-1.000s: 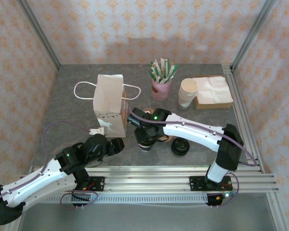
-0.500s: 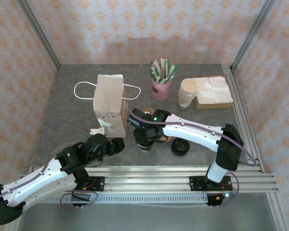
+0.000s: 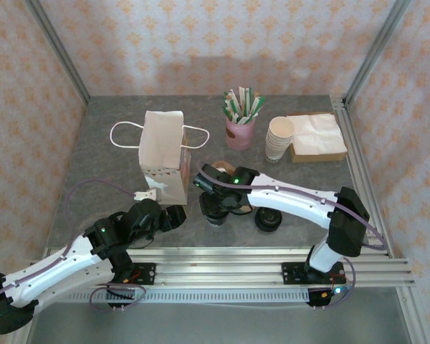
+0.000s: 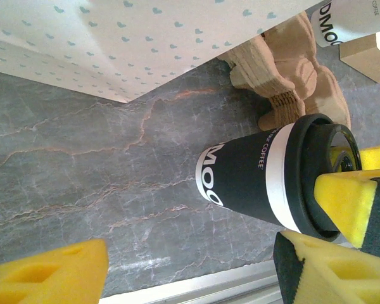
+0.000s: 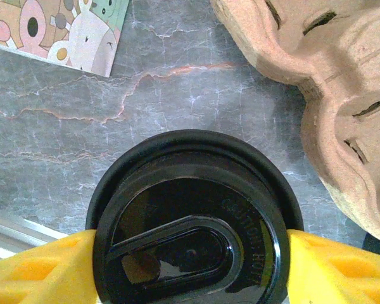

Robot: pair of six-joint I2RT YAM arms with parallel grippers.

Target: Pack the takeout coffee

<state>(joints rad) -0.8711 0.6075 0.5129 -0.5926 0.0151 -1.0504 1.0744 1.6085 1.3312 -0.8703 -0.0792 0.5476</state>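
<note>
Near the front edge of the table point(image 3: 100, 179), about midway along it: the takeout coffee point(image 5: 190, 215), a dark cup with a white band and a black domed lid. Clamped at the lid by the right gripper point(image 5: 190, 253), yellow pads point(image 5: 38, 272) pressed against opposite sides of the rim. Cannot tell whether lifted or resting on the grey marble. Just behind and to the right of it, the brown pulp carrier point(image 5: 342, 114), close to the cup but apart from it. Further right along the front edge, a second lidded coffee point(image 3: 268, 218), standing free. To the left of the gripped cup, the left gripper point(image 4: 183, 272), spread wide with bare marble in the gap, pointed at the cup's side and not touching it. Behind that, in the table's left half, a paper bag point(image 3: 163, 154), upright, printed with small hearts, white handles flopped out to either side. Along the back edge toward the right corner: a pink cup of stirrers and packets point(image 3: 239, 134), a stack of white paper cups point(image 3: 279, 140), then a brown tray of napkins point(image 3: 317, 136) nearest the right edge.
</note>
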